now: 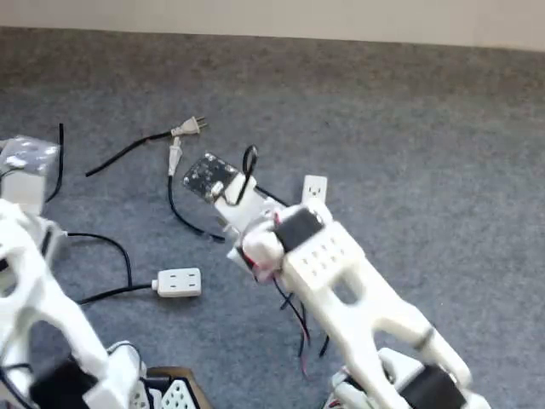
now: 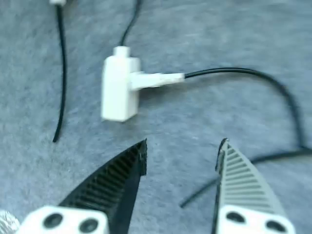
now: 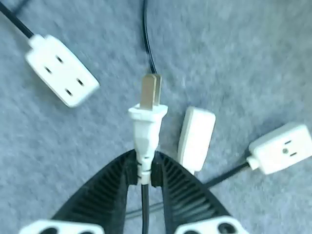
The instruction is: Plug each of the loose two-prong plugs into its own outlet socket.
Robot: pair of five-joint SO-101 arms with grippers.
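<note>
**Right pincer grips a plug, prongs leading**

The right pincer point(image 3: 145, 165) is closed tight on the cable end of a white two-prong plug point(image 3: 146, 127); the plug's long axis runs in line with the fingers, with its prongs point(image 3: 150, 91) pointing straight away from the pincer, over the grey surface point(image 3: 253, 58); a two-outlet socket block point(image 3: 62, 70) lies to one side of the prongs and a second socket point(image 3: 285, 147) to the other, both apart from them. The left pincer point(image 2: 183, 146) hangs part open and holds nothing, near a white block point(image 2: 119, 87) with a seated plug point(image 2: 156, 79) joined to its side; a loose plug point(image 1: 189, 128) lies farther off, its prongs aimed away from the arms.
</note>
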